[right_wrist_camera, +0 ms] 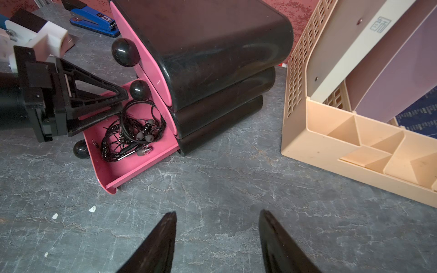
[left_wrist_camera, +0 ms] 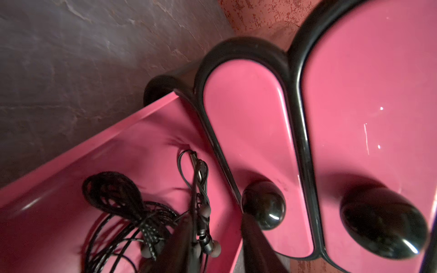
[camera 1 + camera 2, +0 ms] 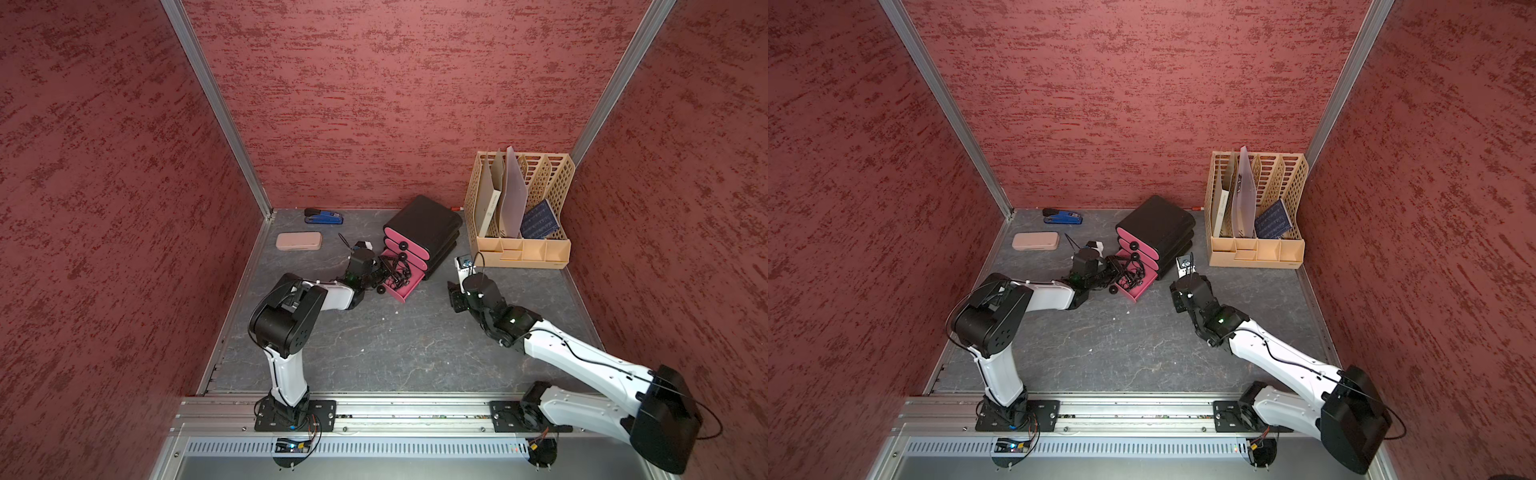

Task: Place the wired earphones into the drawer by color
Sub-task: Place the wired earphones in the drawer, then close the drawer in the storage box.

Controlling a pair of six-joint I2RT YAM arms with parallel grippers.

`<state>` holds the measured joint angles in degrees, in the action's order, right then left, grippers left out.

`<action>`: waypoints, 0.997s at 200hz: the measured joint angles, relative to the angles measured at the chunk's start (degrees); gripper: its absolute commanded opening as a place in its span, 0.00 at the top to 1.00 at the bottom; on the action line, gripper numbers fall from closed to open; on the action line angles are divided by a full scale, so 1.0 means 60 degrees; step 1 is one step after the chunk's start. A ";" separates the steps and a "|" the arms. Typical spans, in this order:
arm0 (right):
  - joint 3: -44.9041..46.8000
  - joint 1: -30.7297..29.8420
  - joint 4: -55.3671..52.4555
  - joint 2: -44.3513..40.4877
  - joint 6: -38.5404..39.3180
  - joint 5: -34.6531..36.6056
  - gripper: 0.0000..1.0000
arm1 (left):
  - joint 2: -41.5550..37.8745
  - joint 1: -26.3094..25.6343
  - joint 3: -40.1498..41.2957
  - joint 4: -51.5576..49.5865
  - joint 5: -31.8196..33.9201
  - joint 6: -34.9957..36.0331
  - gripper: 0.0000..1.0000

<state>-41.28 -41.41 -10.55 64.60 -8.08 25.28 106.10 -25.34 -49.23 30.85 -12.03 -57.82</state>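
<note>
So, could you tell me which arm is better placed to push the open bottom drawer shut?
Probably left: the left gripper hangs over the open drawer, close to its knob; the right gripper hovers over bare table, farther off at the drawer's side.

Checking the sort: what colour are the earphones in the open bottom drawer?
The earphones are black; clearest in the right wrist view.

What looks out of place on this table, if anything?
The black-and-pink drawer chest stands skewed to the back wall, its bottom drawer pulled out with black earphones tangled inside. White scraps lie on the tabletop nearby.
</note>
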 measured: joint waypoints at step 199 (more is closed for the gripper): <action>0.0000 0.0000 0.0004 0.0004 -0.0004 -0.0106 0.40 | -0.4754 0.0452 0.3610 -0.1453 -0.0645 0.3654 0.00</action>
<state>-41.28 -41.41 -10.52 64.62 -8.10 24.64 77.58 -22.63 -27.57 22.13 -15.90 -35.90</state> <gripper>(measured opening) 0.599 0.995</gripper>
